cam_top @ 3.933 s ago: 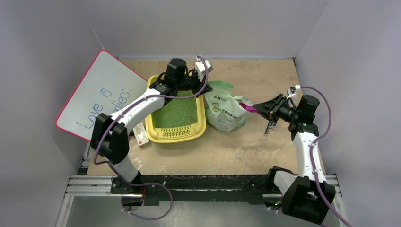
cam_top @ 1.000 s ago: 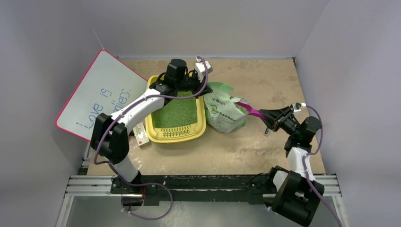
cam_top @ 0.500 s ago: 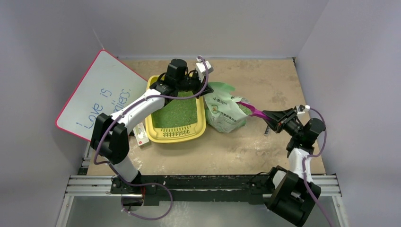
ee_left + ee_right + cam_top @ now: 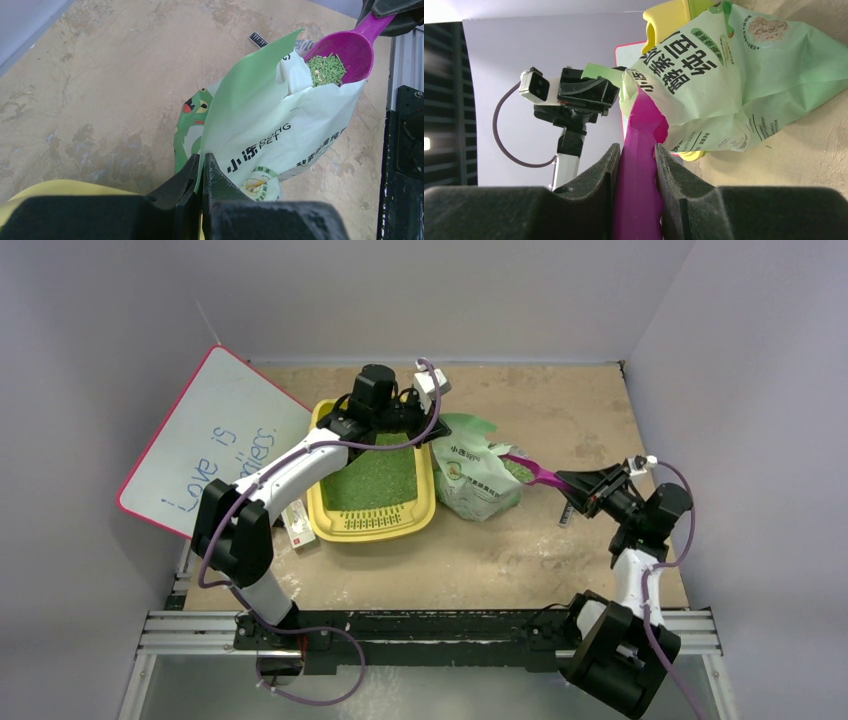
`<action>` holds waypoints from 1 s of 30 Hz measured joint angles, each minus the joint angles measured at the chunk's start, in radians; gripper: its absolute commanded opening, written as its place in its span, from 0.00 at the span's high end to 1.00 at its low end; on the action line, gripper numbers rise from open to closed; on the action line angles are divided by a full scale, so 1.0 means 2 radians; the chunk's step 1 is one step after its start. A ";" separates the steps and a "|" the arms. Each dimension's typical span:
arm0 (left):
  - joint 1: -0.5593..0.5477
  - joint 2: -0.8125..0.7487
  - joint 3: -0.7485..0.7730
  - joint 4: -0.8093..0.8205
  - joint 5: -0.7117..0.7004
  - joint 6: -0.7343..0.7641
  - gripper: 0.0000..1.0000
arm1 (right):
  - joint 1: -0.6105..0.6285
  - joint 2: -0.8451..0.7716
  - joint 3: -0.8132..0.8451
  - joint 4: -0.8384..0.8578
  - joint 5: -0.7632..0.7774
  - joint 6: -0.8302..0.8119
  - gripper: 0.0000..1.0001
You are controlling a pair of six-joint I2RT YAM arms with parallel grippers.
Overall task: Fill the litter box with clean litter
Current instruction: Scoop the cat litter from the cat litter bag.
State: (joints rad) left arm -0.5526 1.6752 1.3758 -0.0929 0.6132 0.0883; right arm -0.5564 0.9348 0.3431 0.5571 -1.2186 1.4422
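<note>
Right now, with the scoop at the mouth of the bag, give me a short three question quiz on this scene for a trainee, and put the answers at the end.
1. Fill in: the litter box holds a layer of green ___.
2. True or false: the left claw is shut on the edge of the bag.
3. The right claw grips: A) the bag, B) the litter box, C) the handle of the purple scoop.
Key: 1 litter; 2 true; 3 C.
</note>
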 measured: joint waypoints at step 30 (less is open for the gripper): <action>0.000 0.000 -0.007 0.000 -0.008 0.006 1.00 | -0.033 -0.026 0.073 -0.182 -0.012 -0.118 1.00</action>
State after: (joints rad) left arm -0.5526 1.6752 1.3621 -0.0925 0.5976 0.0994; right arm -0.6220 0.8825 0.4896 0.1928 -1.2430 1.2057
